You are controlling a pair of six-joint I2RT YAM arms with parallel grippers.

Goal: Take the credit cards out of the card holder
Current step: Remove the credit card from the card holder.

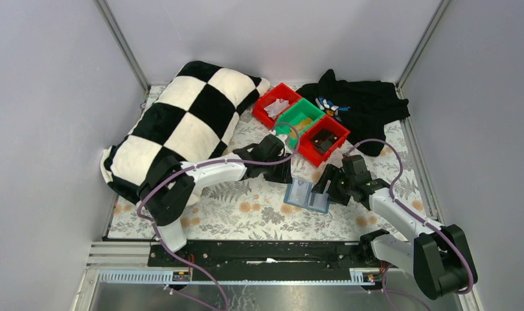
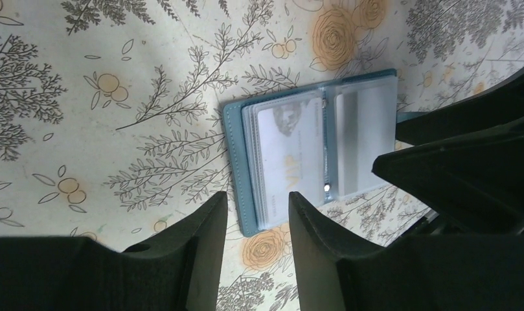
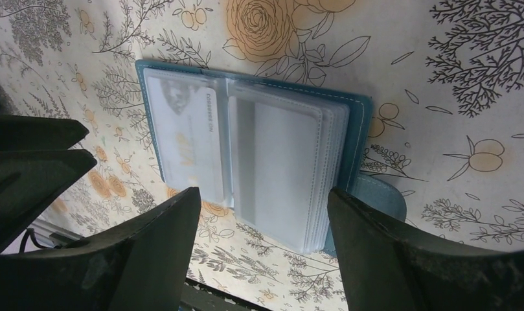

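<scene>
Left tool (image 2: 256, 206) part open, right tool (image 3: 262, 197) wide open, both empty, hovering at the open holder (image 1: 306, 194); cards (image 2: 291, 152) not yet out.
Holder lies flat on the worktop (image 1: 246, 214) between the tools, cards in clear sleeves. Looks like approach-to-grasp: next probably one tool pins a panel while the other pinches a card edge. Open room near side and left; bins (image 1: 301, 123) close behind; tools crowd each other.
</scene>
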